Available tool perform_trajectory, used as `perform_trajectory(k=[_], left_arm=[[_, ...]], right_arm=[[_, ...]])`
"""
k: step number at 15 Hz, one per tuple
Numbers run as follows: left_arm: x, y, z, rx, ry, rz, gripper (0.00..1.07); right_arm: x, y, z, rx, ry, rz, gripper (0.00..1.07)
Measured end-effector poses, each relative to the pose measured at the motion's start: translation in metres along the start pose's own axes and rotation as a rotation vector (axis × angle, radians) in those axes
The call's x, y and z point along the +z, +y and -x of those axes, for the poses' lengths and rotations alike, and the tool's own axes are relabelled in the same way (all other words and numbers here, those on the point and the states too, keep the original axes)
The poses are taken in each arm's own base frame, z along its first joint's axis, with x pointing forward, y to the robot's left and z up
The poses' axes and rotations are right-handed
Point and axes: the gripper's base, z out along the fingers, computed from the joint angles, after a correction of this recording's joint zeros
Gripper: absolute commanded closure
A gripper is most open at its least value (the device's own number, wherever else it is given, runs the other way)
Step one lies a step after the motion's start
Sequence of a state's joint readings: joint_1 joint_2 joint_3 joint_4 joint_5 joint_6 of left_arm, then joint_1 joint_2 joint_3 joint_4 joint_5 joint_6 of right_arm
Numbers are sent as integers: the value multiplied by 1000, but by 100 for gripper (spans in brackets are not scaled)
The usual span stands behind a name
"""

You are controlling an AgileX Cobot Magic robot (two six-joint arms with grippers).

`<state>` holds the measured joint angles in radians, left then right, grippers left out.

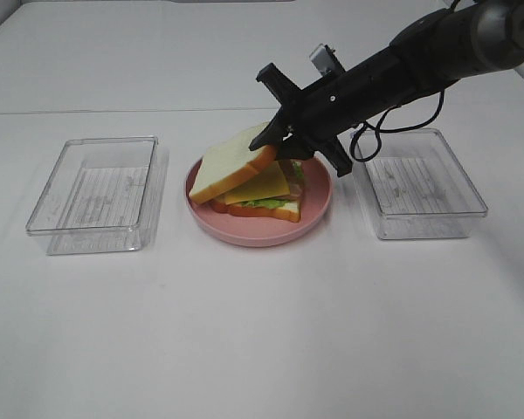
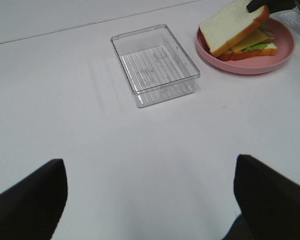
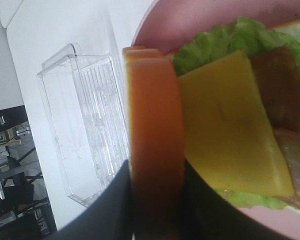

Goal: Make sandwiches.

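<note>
Right claw point(image 3: 155, 210) pinching top bread slice point(image 1: 231, 163) by its crust.
Sandwich point(image 1: 258, 196) nearly done on plate point(image 1: 319, 209); I must drop slice; left claw point(image 2: 150, 200) wide, idle.

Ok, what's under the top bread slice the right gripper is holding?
Under the tilted top bread slice: cheese slice, lettuce, bacon, bottom bread, on the pink plate. Whatever lies beneath the cheese's middle is covered.

Black right arm point(image 1: 419, 61), looped cable point(image 1: 375, 131), black fingers point(image 3: 115, 200)
</note>
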<state>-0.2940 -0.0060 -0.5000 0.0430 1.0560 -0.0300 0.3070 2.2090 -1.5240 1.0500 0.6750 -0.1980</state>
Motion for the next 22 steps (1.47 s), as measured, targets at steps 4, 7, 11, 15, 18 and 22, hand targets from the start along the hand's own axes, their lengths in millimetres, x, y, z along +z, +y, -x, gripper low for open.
perform_trajectory(k=[4, 7, 11, 15, 18, 22], left_arm=[[0, 0, 0, 0, 0, 0, 21], [0, 0, 0, 0, 0, 0, 21], [0, 0, 0, 0, 0, 0, 21], [0, 0, 0, 0, 0, 0, 21], [0, 0, 0, 0, 0, 0, 21], [0, 0, 0, 0, 0, 0, 21]], right_arm=[[-6, -3, 0, -93, -3, -83, 38], [-20, 0, -1, -152, -16, -172, 33], [-56, 11, -10, -284, 22, -331, 33], [-119, 38, -37, -424, 112, -453, 33], [-167, 57, -63, -490, 84, -490, 33], [-210, 49, -121, -513, 53, -495, 33]])
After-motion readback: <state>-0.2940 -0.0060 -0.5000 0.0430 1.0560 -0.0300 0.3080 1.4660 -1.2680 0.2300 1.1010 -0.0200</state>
